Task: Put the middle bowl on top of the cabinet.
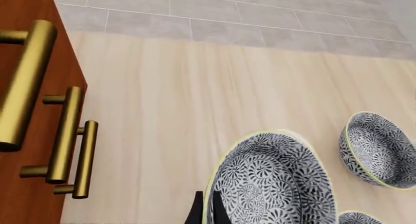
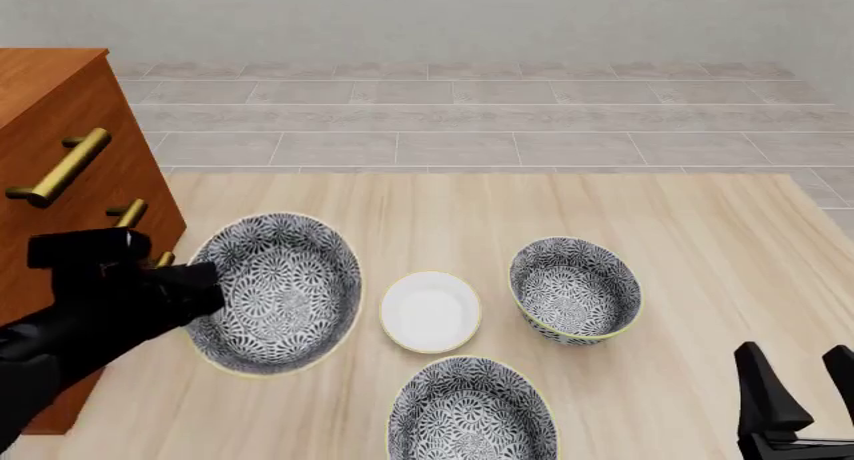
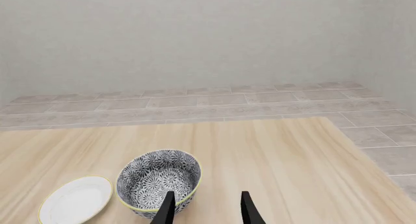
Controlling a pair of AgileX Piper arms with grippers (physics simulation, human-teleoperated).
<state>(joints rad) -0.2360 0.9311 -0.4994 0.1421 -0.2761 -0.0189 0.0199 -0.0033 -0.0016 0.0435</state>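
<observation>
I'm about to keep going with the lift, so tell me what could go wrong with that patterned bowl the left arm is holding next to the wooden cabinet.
1. The left gripper seems to pinch only the rim of the tilted dark blue-grey floral bowl, so it could slip or swing.
2. The bowl sits below the top of the tall reddish-brown wooden cabinet, close to its brass bar handles; moving sideways too early could strike them.
3. If dropped, it may hit the small plain white dish.

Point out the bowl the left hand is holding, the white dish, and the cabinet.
Held bowl (image 2: 280, 290), front view: patterned inner wall.
White dish (image 2: 430, 311), front view: centre of its plain inside.
Cabinet (image 2: 74, 130), front view: wooden drawer front above the top handle.
</observation>
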